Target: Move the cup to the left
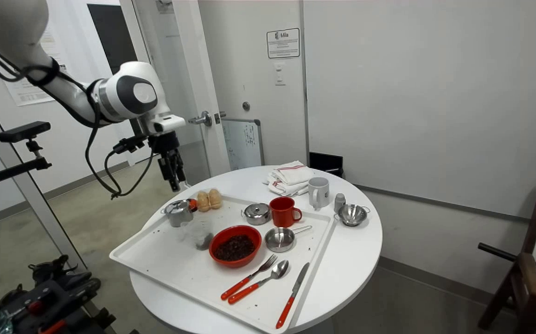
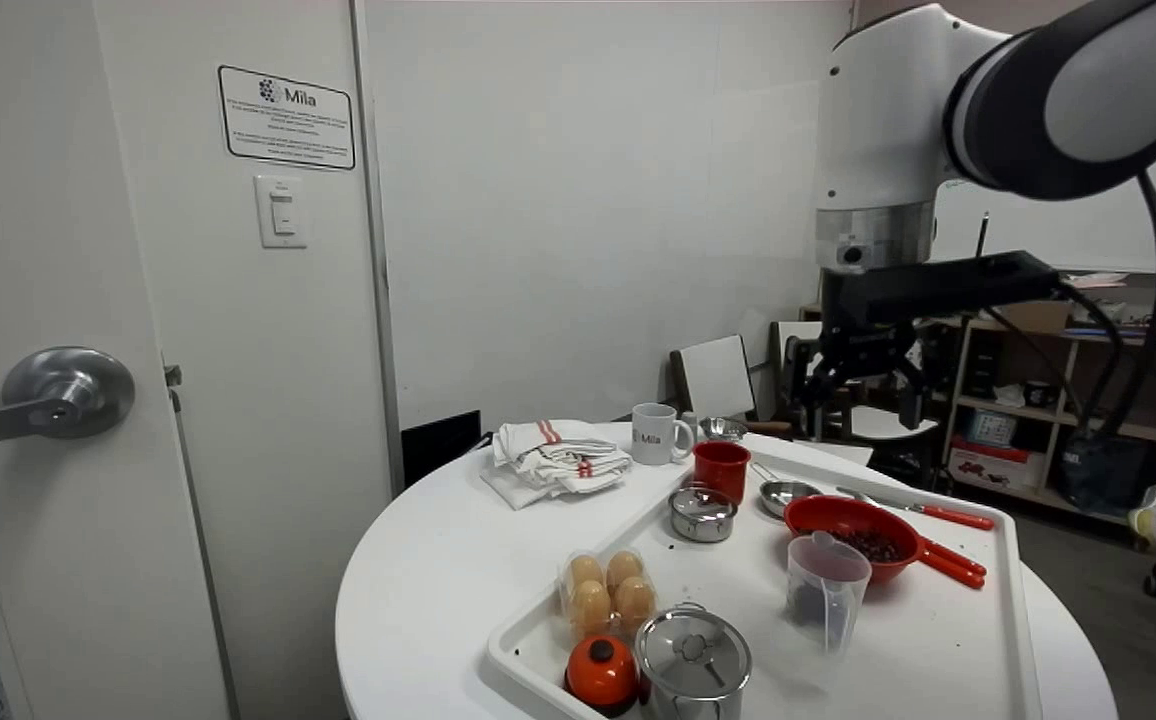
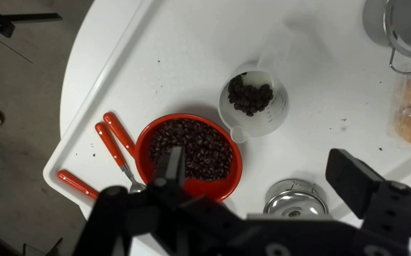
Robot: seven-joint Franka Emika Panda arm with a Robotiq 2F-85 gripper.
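Note:
Several cups are in view, and the frames do not show which one is meant. A clear plastic measuring cup (image 2: 828, 585) stands upright on the white tray (image 2: 528, 640) beside the red bowl; the wrist view shows dark beans in this cup (image 3: 275, 115). A red mug (image 1: 282, 213) stands at the tray's far side, also in an exterior view (image 2: 721, 472). A white mug (image 1: 318, 191) stands on the table behind it, also in an exterior view (image 2: 652, 436). My gripper (image 3: 259, 167) is open and empty, above the tray. It hangs high in both exterior views (image 1: 174, 185) (image 2: 863, 415).
A red bowl of beans (image 3: 198, 149) touches or nearly touches the measuring cup. A steel pot (image 2: 693, 660), eggs (image 2: 610, 595), a lidded steel pan (image 2: 703, 515), a small saucepan (image 1: 280, 239) and red-handled cutlery (image 1: 293, 294) share the tray. Folded towels (image 1: 291, 178) lie behind.

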